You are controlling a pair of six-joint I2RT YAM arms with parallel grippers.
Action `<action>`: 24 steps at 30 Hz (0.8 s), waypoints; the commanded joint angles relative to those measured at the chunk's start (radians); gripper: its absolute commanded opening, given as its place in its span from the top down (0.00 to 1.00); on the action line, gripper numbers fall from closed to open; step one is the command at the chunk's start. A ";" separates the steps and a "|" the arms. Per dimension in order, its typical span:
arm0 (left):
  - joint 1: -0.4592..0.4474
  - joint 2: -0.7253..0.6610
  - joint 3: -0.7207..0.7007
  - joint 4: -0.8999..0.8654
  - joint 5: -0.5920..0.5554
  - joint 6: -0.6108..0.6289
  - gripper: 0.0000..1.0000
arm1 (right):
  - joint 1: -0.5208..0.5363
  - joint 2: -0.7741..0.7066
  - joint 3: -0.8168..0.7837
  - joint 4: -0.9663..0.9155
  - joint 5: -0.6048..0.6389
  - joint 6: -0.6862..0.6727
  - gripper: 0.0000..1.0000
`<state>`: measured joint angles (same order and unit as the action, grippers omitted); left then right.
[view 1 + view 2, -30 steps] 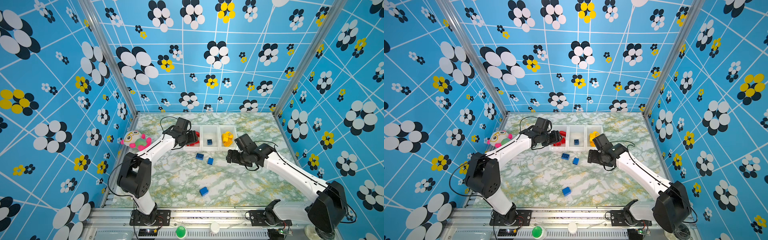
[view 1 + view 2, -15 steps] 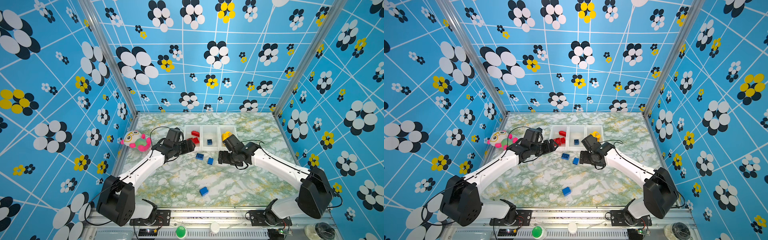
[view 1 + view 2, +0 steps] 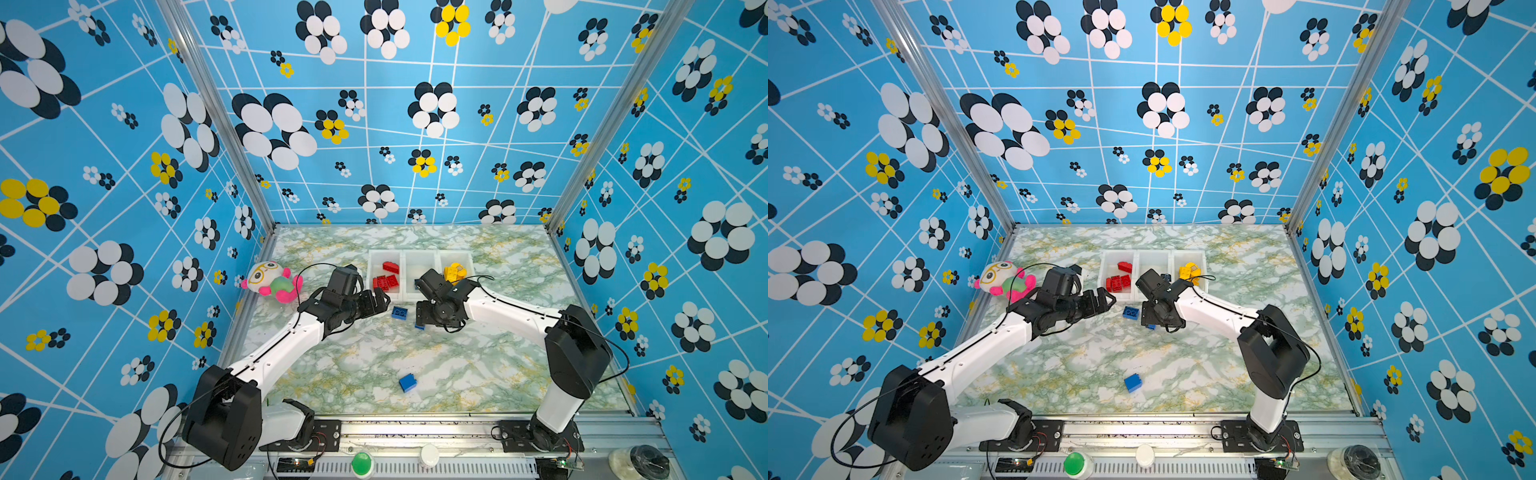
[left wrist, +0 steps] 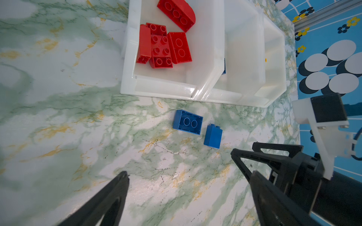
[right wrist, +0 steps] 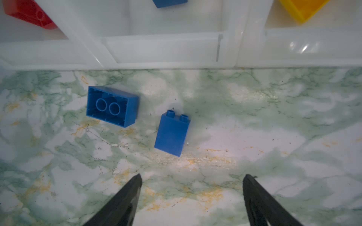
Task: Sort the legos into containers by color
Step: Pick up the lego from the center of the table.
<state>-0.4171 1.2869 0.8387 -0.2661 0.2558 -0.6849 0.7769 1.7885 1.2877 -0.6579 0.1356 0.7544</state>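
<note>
Three white containers stand in a row: the left one (image 3: 384, 252) holds red legos (image 4: 164, 45), the middle one (image 3: 420, 259) a blue brick (image 5: 169, 3), the right one (image 3: 457, 254) yellow legos (image 3: 454, 272). On the marble in front lie an upturned blue brick (image 5: 111, 106) and a tall blue brick (image 5: 172, 135) on its side. A third blue brick (image 3: 408, 382) sits nearer the front. My right gripper (image 5: 193, 176) hangs open just above the tall brick. To the left of the upturned brick, my left gripper (image 4: 189, 174) is open and holds nothing.
A pink-and-green plush toy (image 3: 272, 282) lies by the left wall, behind my left arm. Patterned blue walls close in three sides. A green button (image 3: 361, 462) sits on the front rail. The two grippers stand close together in front of the bins.
My left gripper drew back from over the red bin to the table in front, its jaws opening wider. My right gripper moved left from the yellow bin to over the two blue bricks.
</note>
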 commanded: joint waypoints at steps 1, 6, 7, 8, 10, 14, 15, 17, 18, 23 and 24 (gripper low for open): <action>0.004 -0.024 -0.021 0.024 0.019 0.002 0.01 | 0.010 0.047 0.046 -0.008 0.036 0.026 0.19; 0.009 -0.031 -0.031 0.024 0.020 0.007 0.00 | 0.018 0.115 0.095 -0.016 0.047 0.032 0.22; 0.012 -0.031 -0.032 0.024 0.020 0.006 0.00 | 0.017 0.127 0.103 -0.019 0.049 0.033 0.22; 0.012 -0.031 -0.033 0.024 0.020 0.006 0.01 | 0.019 0.139 0.112 -0.021 0.052 0.033 0.23; 0.013 -0.032 -0.033 0.024 0.022 0.006 0.01 | 0.019 0.161 0.129 -0.033 0.062 0.033 0.24; 0.015 -0.032 -0.035 0.024 0.020 0.008 0.01 | 0.019 0.198 0.152 -0.042 0.068 0.031 0.26; 0.018 -0.032 -0.036 0.024 0.020 0.008 0.01 | 0.018 0.207 0.158 -0.044 0.066 0.032 0.28; 0.019 -0.031 -0.036 0.024 0.021 0.006 0.01 | 0.019 0.226 0.168 -0.049 0.067 0.033 0.31; 0.019 -0.030 -0.036 0.024 0.020 0.005 0.01 | 0.019 0.232 0.173 -0.051 0.068 0.032 0.31; 0.023 -0.028 -0.035 0.023 0.022 0.006 0.01 | 0.019 0.261 0.189 -0.057 0.069 0.031 0.37; 0.023 -0.027 -0.034 0.023 0.023 0.006 0.01 | 0.019 0.265 0.192 -0.059 0.070 0.031 0.38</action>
<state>-0.4049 1.2732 0.8188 -0.2466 0.2661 -0.6849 0.7898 2.0331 1.4544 -0.6765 0.1822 0.7753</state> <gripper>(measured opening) 0.992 0.627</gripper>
